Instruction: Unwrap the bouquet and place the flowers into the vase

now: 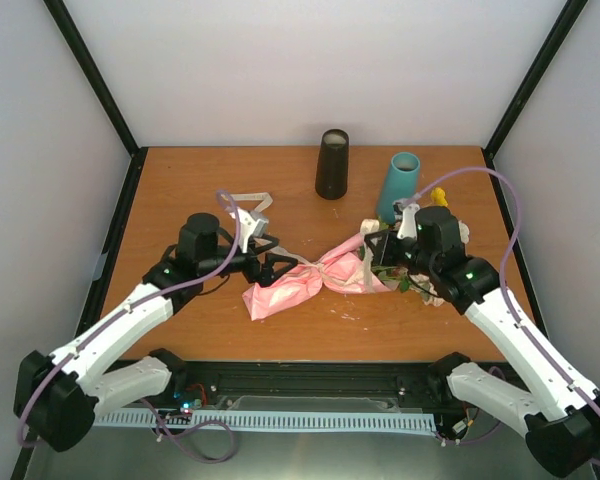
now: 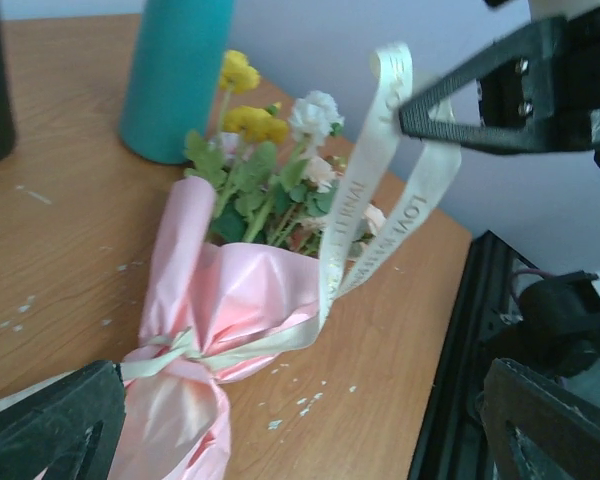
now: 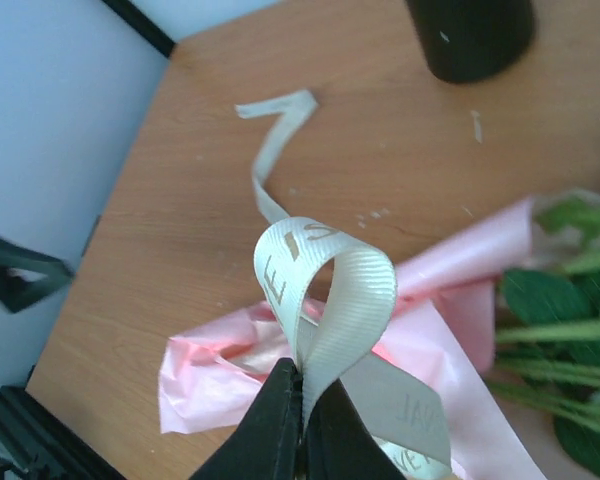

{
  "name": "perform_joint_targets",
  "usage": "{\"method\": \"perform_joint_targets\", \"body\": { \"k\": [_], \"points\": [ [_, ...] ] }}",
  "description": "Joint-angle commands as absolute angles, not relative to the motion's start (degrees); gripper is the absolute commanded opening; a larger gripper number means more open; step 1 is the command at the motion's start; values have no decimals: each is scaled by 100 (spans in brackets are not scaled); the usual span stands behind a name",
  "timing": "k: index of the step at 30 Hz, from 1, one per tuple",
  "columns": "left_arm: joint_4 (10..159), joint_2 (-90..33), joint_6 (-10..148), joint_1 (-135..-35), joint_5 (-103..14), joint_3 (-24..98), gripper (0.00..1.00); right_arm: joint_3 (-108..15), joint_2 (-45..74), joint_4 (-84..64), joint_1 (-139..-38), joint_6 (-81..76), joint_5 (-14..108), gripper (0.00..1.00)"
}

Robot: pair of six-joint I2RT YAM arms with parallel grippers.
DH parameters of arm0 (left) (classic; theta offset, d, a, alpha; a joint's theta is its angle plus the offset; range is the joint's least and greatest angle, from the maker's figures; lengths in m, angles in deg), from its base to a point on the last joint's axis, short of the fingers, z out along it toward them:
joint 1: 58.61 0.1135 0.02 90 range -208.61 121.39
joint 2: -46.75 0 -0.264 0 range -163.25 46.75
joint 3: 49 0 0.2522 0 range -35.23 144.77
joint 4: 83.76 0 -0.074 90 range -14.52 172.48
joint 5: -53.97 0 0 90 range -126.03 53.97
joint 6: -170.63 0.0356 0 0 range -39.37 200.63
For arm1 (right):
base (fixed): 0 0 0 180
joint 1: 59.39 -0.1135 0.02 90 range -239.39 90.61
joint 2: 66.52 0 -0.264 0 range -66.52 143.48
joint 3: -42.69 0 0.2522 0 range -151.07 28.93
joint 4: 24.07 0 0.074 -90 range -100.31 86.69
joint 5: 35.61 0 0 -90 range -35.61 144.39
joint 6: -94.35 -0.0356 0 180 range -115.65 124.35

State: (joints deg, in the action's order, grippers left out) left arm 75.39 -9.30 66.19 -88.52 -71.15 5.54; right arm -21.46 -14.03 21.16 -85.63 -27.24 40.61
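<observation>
The right gripper point(image 3: 302, 388) is clenched on a loop of the beige ribbon point(image 3: 325, 290), which is pinched between its 2 fingertips and held up off the table point(image 1: 180, 180). From that pinch the ribbon runs down to a knot around the waist of the pink paper point(image 1: 290, 290), so the bouquet point(image 1: 325, 275) is judged not yet unwrapped. The bouquet lies on its side between the 2 arms, with the flowers point(image 2: 255, 170) pointing toward the teal vase point(image 1: 403, 180), just beside it. The left gripper point(image 1: 273, 265) is spread wide at the paper's tail end, and nothing is grasped by it. Since the bundle is not pinned, it could be dragged along by a pull on the ribbon, and the vase could be knocked by the flower heads. The knot could also be tightened rather than loosened, or the smooth ribbon could be lost from the pinch.
</observation>
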Motion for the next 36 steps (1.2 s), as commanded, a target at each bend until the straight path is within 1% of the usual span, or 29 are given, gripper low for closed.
{"method": "perform_joint_targets", "body": {
  "k": [1,10,14,21,28,32,33,36],
  "points": [
    [8276,-1344,6756,-9114,-7628,891,98,-2527,-1267,1643,-8819,-2276,3868,3],
    [8987,-2104,6787,-9227,-8067,1223,100,-3088,-779,1320,-9569,-2062,3857,3],
    [9441,-2260,6808,-9268,-8270,1138,99,-3283,-592,1193,-9814,-1989,3914,3],
    [9883,-2564,7127,-9338,-8146,1114,99,-3519,-277,1050,-10013,-1879,3759,3],
    [10228,-2841,7316,-9380,-8484,1093,99,-3694,-17,974,-10203,-1766,3791,3],
    [10301,-3017,7292,-9431,-8449,1156,99,-3830,115,988,-10269,-1758,3871,3],
    [10315,-3041,7276,-9441,-8455,1175,97,-3853,142,1005,-10286,-1757,3915,3],
    [10382,-3051,7289,-9485,-8502,1199,88,-3930,215,1108,-10313,-1788,4178,3]
  ]
}}
